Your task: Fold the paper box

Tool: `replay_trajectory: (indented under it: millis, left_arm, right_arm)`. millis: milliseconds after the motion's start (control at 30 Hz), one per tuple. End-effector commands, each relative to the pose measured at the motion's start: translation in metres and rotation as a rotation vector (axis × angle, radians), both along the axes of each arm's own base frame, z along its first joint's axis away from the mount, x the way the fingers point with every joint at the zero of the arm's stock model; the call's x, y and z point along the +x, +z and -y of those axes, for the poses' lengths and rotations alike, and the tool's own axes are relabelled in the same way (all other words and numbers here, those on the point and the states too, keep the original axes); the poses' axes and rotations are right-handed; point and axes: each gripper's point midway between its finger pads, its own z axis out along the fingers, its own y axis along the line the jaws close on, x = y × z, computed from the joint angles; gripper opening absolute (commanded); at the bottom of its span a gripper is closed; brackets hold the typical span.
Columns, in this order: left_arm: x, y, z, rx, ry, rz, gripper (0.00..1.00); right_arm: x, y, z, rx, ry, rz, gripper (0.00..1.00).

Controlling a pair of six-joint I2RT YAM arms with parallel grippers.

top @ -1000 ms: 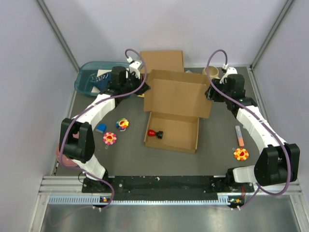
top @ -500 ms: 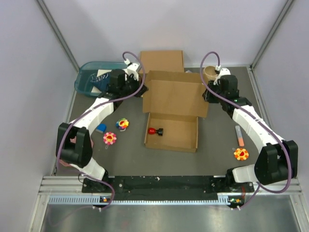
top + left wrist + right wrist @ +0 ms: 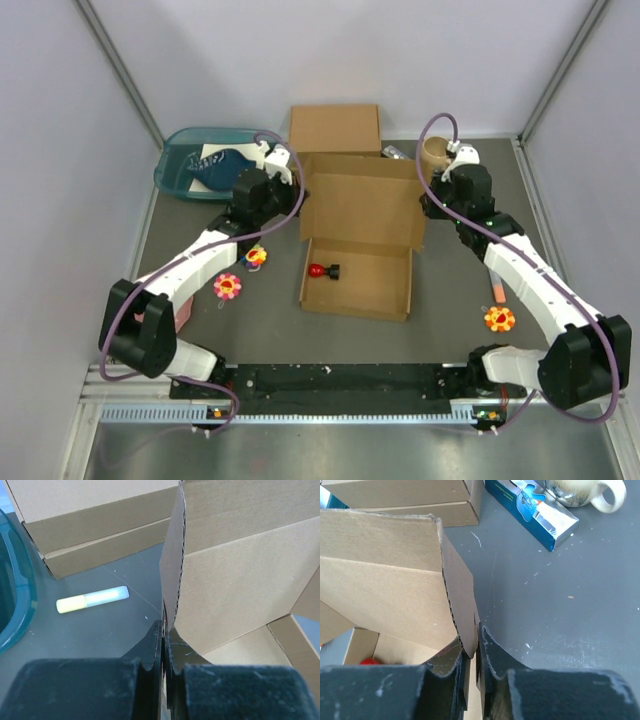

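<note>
Item: paper box (image 3: 360,250), mid-table, lid raised over its tray. Holds: left gripper (image 3: 163,645) pinches the lid's left side flap; right gripper (image 3: 472,652) nips the right flap's outer edge about midway. Risks I note: uneven pulls may tear or slip a flap; small red toy (image 3: 318,271) inside could block closing.

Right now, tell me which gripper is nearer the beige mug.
Right. The right gripper pinches the paper box at its lid's right edge, just in front of the mug; the left gripper pinches the lid's left edge, across the whole lid.
</note>
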Motion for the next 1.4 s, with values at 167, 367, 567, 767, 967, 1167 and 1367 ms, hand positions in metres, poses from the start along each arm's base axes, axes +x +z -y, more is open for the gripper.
replay_trajectory:
  millis: [167,367,567,767,967,1167,1367]
  left_arm:
    - [-0.01,0.015,0.005,-0.069,0.122,0.056,0.0]
    - [-0.014,0.013,0.004,-0.094,0.2,0.048,0.0]
    - [-0.023,0.01,0.006,-0.158,0.302,0.037,0.0]
    - [-0.038,-0.005,0.012,-0.227,0.36,-0.004,0.0]
    - [-0.051,-0.008,0.01,-0.288,0.414,0.015,0.0]
    - [-0.066,-0.021,0.012,-0.317,0.42,0.017,0.0]
    - [-0.081,-0.045,0.013,-0.308,0.412,-0.017,0.0]
  right_arm:
    - [-0.01,-0.004,-0.014,0.051,-0.048,-0.014,0.02]
    - [-0.013,-0.005,-0.017,0.07,-0.079,-0.019,0.0]
    - [-0.018,-0.008,-0.023,0.104,-0.135,-0.042,0.0]
    - [-0.026,-0.008,-0.037,0.116,-0.169,-0.035,0.0]
    - [-0.037,-0.016,-0.046,0.133,-0.209,-0.042,0.0]
    - [-0.05,-0.034,-0.051,0.137,-0.233,-0.064,0.0]
    - [-0.069,-0.062,-0.052,0.11,-0.231,-0.093,0.0]
